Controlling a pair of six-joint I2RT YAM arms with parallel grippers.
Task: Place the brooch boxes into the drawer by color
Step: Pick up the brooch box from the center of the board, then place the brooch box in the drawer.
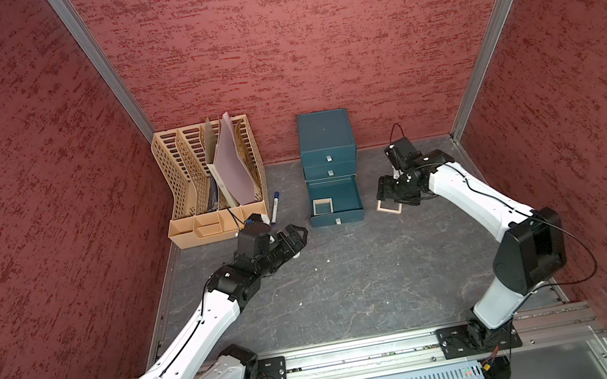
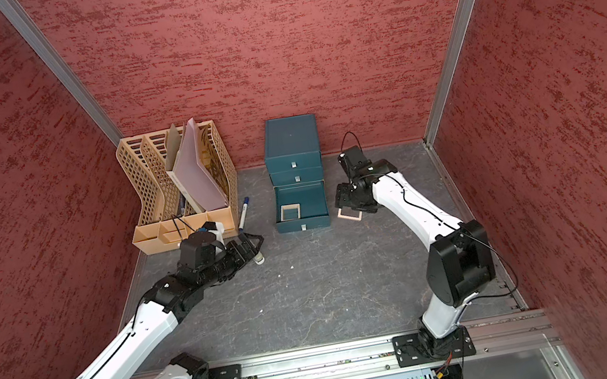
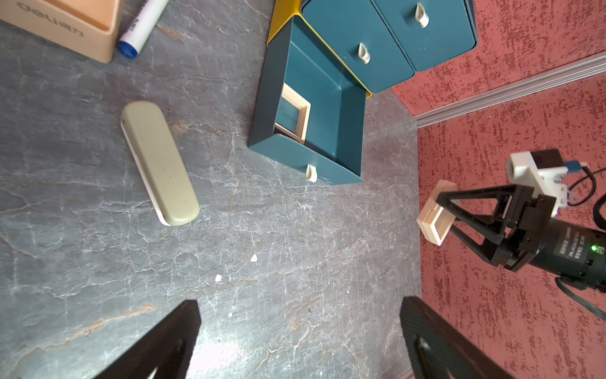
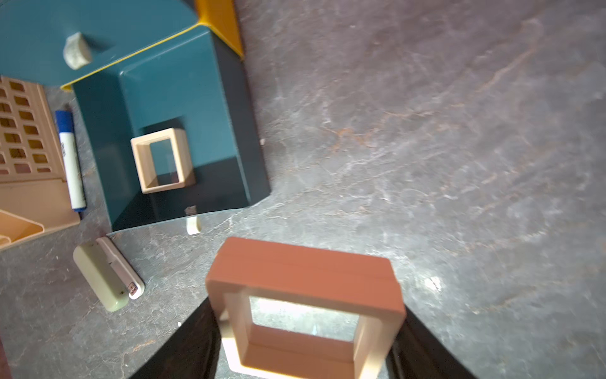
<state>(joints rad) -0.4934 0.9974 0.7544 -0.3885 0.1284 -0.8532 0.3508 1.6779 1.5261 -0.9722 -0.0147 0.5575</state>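
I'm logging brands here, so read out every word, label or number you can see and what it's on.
"deli", upside down, then characters I cannot make out: beige plastic desk organiser.
Tiny print, unreadable: white marker with blue cap.
Label print, too small to read: black cylindrical motor on the right wrist.

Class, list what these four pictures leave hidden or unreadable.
- Both top views: the shut upper drawers hide their contents.
- Top view: the left gripper covers most of the beige block.
- Right wrist view: the tan brooch box hides the pads of the right gripper.
- Left wrist view: the picture edge cuts off the marker.
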